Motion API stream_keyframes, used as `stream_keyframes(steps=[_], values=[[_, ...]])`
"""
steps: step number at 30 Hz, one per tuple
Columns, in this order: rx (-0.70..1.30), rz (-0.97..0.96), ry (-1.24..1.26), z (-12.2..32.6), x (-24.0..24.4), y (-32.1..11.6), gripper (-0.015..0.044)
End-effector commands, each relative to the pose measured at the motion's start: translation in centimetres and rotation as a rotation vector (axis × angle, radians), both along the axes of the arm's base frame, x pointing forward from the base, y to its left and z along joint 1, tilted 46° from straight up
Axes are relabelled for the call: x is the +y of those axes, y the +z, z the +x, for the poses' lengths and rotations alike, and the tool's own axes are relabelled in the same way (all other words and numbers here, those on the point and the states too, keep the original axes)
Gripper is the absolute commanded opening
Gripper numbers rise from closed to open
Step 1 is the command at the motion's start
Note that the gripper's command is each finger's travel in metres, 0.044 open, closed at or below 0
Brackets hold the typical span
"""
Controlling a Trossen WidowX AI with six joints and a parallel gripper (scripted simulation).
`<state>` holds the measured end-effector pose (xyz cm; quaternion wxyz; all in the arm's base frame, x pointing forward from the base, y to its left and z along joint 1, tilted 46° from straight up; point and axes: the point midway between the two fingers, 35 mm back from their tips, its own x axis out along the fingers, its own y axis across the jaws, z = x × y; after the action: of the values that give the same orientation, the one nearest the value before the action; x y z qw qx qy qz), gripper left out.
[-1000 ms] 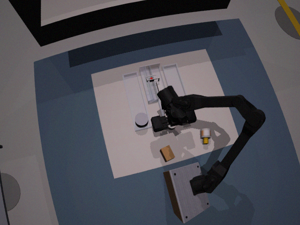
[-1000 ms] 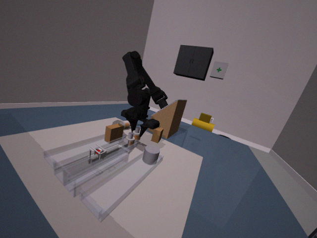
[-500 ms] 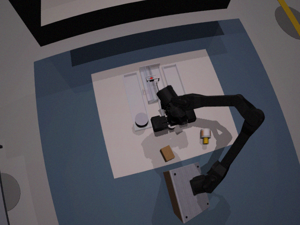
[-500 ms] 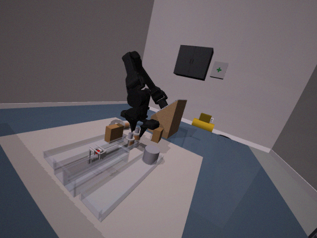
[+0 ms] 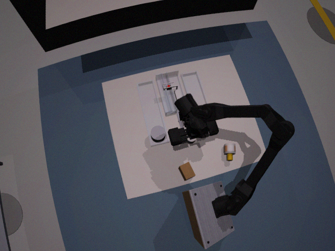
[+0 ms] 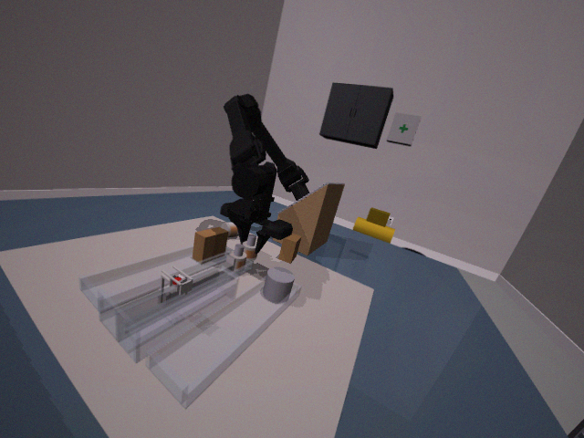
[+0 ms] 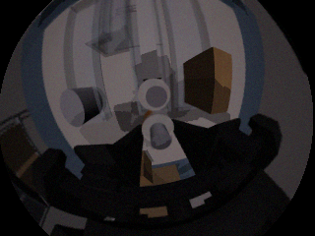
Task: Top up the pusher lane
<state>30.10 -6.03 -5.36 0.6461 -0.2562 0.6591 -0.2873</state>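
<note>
Near the desk's middle, at the lane's (image 6: pixel 198 278) front, a jar (image 6: pixel 250 243) is gripped upright by the end effector (image 6: pixel 253 241), just beside another jar (image 6: pixel 239 257).

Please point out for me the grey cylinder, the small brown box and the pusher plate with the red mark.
grey cylinder (image 5: pixel 157 133): top view, its round top face.
small brown box (image 5: pixel 187 171): top view, its upper face.
pusher plate (image 6: pixel 177 278): exterior view, the red mark.

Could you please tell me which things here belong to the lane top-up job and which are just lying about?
Part of the job:
- gripper, shut on the new jar
- old jar at the lane's front
- sprung lane
- pusher plate

Lying about:
- grey cylinder
- yellow-capped bottle
- small brown box
- bigger brown box
</note>
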Motion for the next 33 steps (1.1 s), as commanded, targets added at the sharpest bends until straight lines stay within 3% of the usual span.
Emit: stream_keyframes(steps=[1,33], values=[[-0.024,-0.003,0.004,1.0,0.0,0.3,0.0000],[-0.025,-0.003,0.004,2.4,-0.1,0.5,0.0000]])
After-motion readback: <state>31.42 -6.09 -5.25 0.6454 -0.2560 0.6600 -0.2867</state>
